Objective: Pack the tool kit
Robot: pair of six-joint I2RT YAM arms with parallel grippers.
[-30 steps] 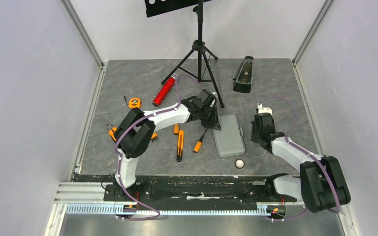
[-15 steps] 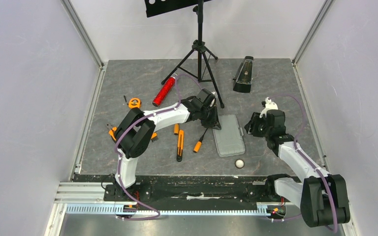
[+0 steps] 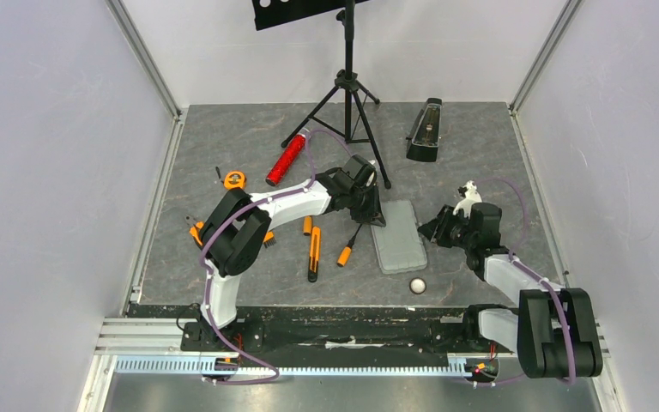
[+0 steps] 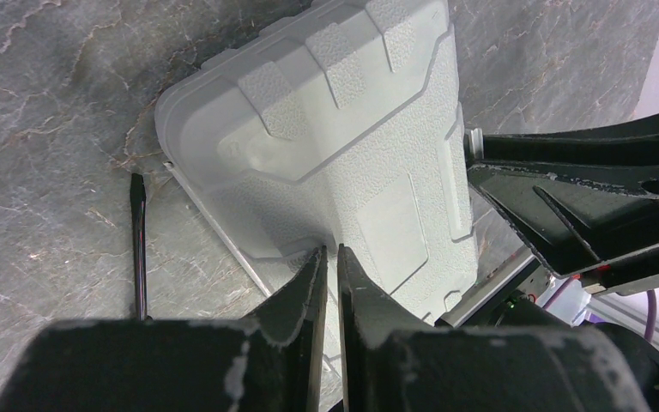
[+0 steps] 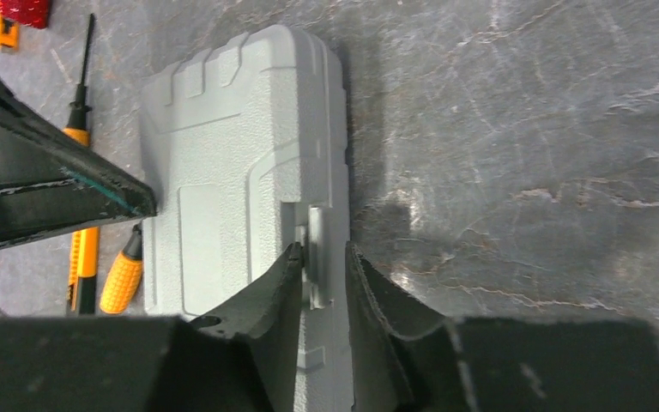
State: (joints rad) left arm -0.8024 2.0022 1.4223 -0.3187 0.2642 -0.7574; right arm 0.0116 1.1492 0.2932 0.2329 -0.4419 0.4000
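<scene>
Fingers [image 4: 307,287] of left gripper [image 4: 330,251] and right gripper [image 5: 323,251] touch one closed grey case [image 3: 399,236].

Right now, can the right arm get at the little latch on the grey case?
Probably yes: the right gripper is open astride the latch on the grey case, with nothing in between.

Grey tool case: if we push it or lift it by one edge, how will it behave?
Probably rigid: the grey tool case is moulded, ribbed hard plastic. Likely light, since several orange-handled tools lie outside it. Lying flat on the tabletop, it may slide rather than tip.
</scene>
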